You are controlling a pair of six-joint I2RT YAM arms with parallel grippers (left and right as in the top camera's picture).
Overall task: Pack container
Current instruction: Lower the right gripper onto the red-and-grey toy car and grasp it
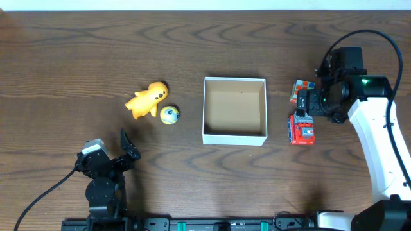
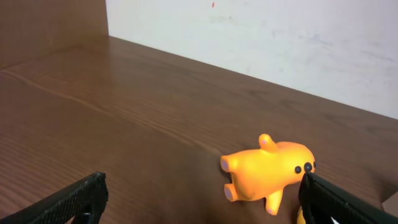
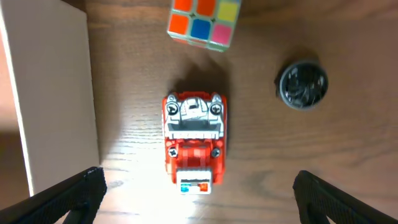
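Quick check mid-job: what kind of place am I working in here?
Likely a lab test bench: a wood-grain table against a plain white wall, with an orange toy and a red truck staged beside an open container.

no readable text, label, brand or number shows on anything in these views.

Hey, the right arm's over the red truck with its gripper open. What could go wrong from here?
1. The container wall is close beside the truck. If the right gripper comes straight down, the finger on that side may clip the wall.
2. The cube sits just past the truck's end, so a slightly off descent could knock it away.
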